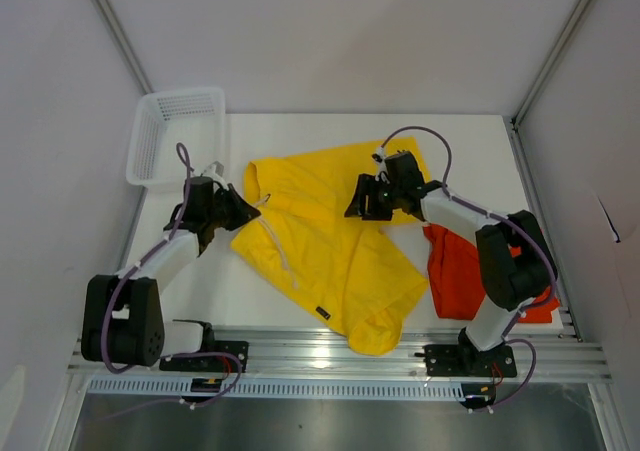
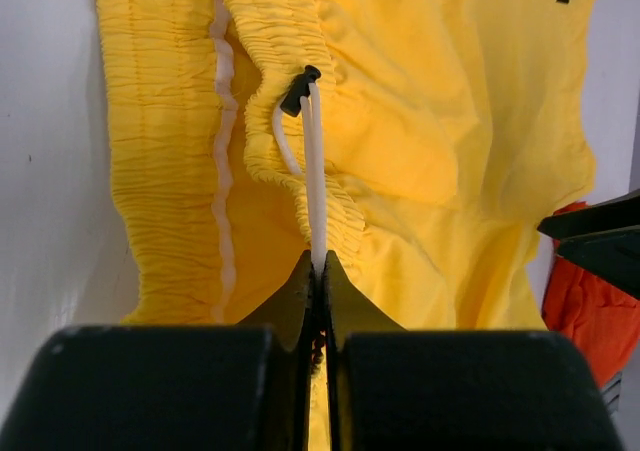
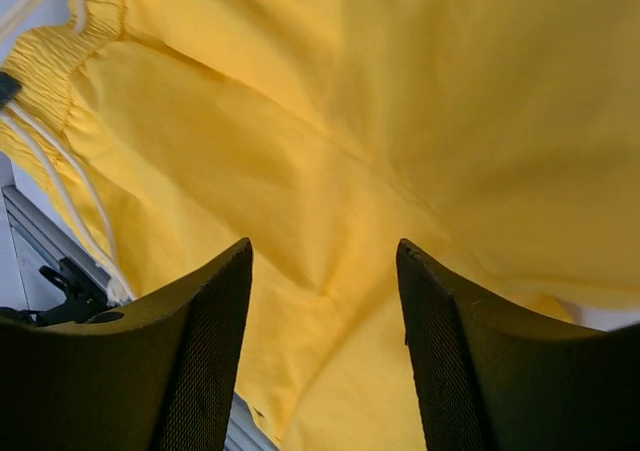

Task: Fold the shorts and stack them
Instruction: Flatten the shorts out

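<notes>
The yellow shorts [image 1: 330, 241] lie spread and rumpled across the middle of the table, their black logo [image 1: 322, 312] near the front. The orange-red shorts [image 1: 465, 271] lie bunched at the right, partly under my right arm. My left gripper [image 1: 250, 209] is at the yellow waistband's left edge; in the left wrist view it [image 2: 319, 259] is shut on the white drawstring [image 2: 314, 171]. My right gripper [image 1: 358, 207] hovers open over the yellow shorts' middle; in the right wrist view it [image 3: 325, 256] is empty above the cloth [image 3: 380, 121].
A white mesh basket [image 1: 175, 131] stands at the table's far left corner, behind my left arm. The aluminium rail [image 1: 330, 356] runs along the near edge. White walls close in the left, back and right sides.
</notes>
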Robot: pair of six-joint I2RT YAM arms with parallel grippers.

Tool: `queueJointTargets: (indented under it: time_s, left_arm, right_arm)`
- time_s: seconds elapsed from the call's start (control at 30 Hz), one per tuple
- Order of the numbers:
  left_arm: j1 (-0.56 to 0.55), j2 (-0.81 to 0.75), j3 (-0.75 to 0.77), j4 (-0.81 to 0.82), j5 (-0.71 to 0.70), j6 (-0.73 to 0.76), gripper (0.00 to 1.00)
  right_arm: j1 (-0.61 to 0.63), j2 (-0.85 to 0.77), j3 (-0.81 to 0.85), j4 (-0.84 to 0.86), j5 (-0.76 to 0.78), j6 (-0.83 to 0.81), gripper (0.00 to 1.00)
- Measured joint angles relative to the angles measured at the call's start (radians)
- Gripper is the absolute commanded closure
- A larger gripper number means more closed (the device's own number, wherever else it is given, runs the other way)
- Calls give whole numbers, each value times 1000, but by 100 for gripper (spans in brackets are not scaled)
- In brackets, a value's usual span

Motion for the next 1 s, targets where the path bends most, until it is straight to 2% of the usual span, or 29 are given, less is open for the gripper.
queueJointTargets:
  time_s: [0.17, 0.47, 0.63, 0.77, 0.8, 0.87, 0.9, 0.97, 1.0]
  left_arm:
    - [-1, -92, -74, 42, -48, -23, 100]
    - [-4, -114, -125, -44, -146, -22, 100]
    - [-4, -192, -220, -96, -206, -34, 100]
    - [-4, -256, -265, -117, -251, -58, 100]
    - [-5, -270, -276, -116, -254, -58, 90]
    - [-5, -292, -293, -117, -253, -52, 58]
    - [-5, -300, -297, -121, -251, -46, 24]
    - [-5, -312, -297, -128, -246, -42, 1]
    - [-5, -321, -297, -133, -248, -38, 1]
  right_arm:
    - [97, 114, 187, -23, -5, 5, 37]
    - [264, 394, 583, -125, 1, 25, 33]
    - [327, 513, 677, -145, 7, 55, 33]
    - [349, 590, 708, -137, -11, 98, 29]
    - [352, 609, 710, -128, -19, 111, 29]
    - [358, 627, 715, -107, -48, 138, 28]
    - [359, 631, 717, -93, -49, 146, 28]
    - [363, 636, 718, -70, -55, 162, 28]
    - [367, 637, 718, -60, -56, 168, 28]
